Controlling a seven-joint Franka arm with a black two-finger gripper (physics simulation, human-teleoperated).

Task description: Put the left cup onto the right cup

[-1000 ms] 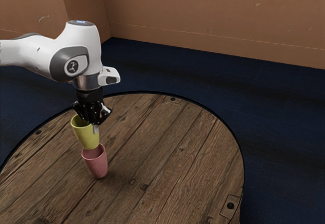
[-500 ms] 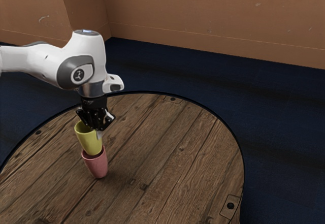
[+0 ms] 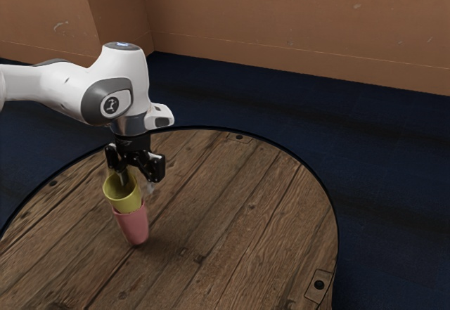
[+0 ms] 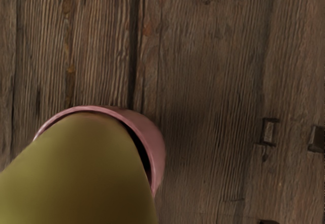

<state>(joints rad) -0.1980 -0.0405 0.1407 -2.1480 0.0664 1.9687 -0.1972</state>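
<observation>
Brown plaster walls [image 3: 295, 15] close the back of the room, and a dark blue carpeted floor [image 3: 365, 148] runs around the round table of weathered wooden planks [image 3: 239, 211], which has a thin black rim. The white seven-joint arm [image 3: 67, 88] comes in from the exterior view's left and bends down over the side of the table toward that view's left.

Below it stands the pink tapered plastic cup [image 3: 133, 227], upright on the planks, inside the table's edge on the exterior view's left and with bare wood between it and the rim. The olive-yellow tapered plastic cup [image 3: 121, 196] sits nested in the pink cup's mouth, leaning slightly toward the exterior view's left, with its upper part standing proud of the pink rim. In the wrist view the yellow wall lies close under the hand, and a dark crescent of gap separates it from the pink rim on one side.

The black two-finger tool [image 3: 138, 185] hangs directly over the stacked pair with its fingers spread apart: one reaches down at the yellow cup's mouth, the other stands outside the cup, clear of its wall.

Toward the exterior view's right the planks run wide and bare to the far edge, where small metal fittings [image 3: 320, 284] sit near the rim.
</observation>
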